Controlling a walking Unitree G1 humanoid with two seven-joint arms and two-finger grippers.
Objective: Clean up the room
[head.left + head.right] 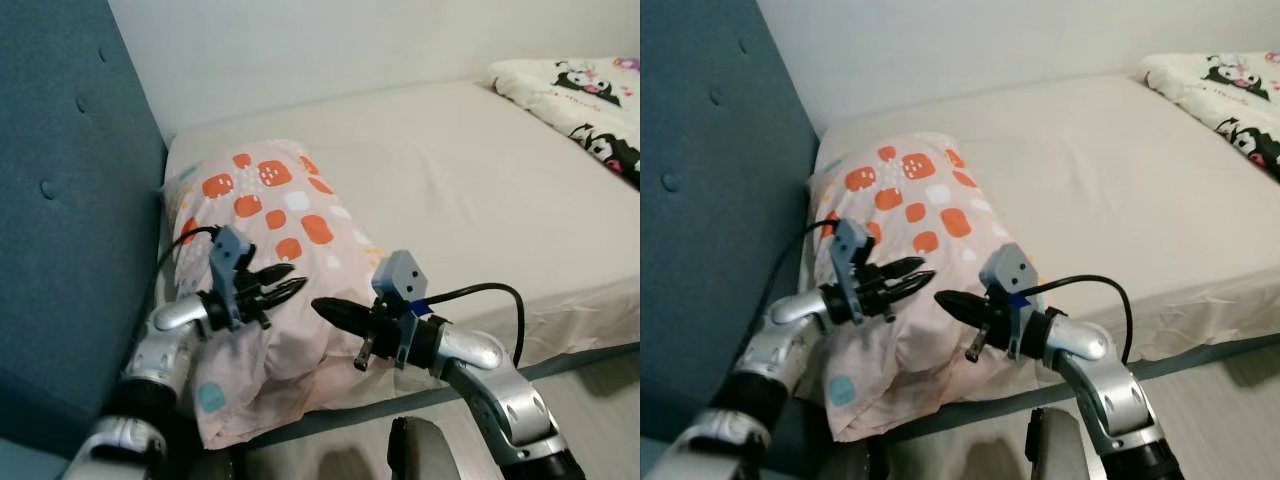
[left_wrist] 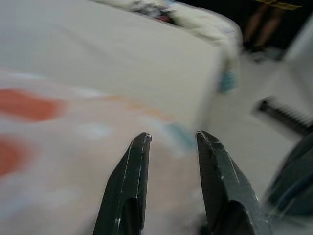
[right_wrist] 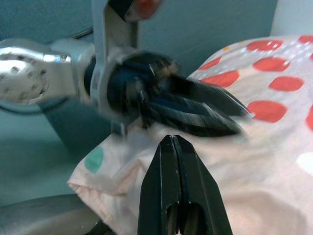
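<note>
Both our grippers hovered over the near end of the pillow at the head of the bed.

The pillow (image 1: 262,260), pale pink with orange and white patches, lay on the bed (image 1: 470,190) against the blue headboard (image 1: 60,220), its near end drooping over the mattress edge. Our left gripper (image 1: 285,285) had its fingers (image 2: 128,191) slightly apart, with nothing between them, tips just above the pillow's near end, the fabric right beneath them. Our right gripper (image 1: 322,305) had its fingers (image 3: 178,191) pressed together, empty, pointing toward the left gripper above the pillow's lower edge; we could not tell whether either touched the fabric. A cartoon-print quilt (image 1: 580,100) lay at the bed's far corner.
</note>
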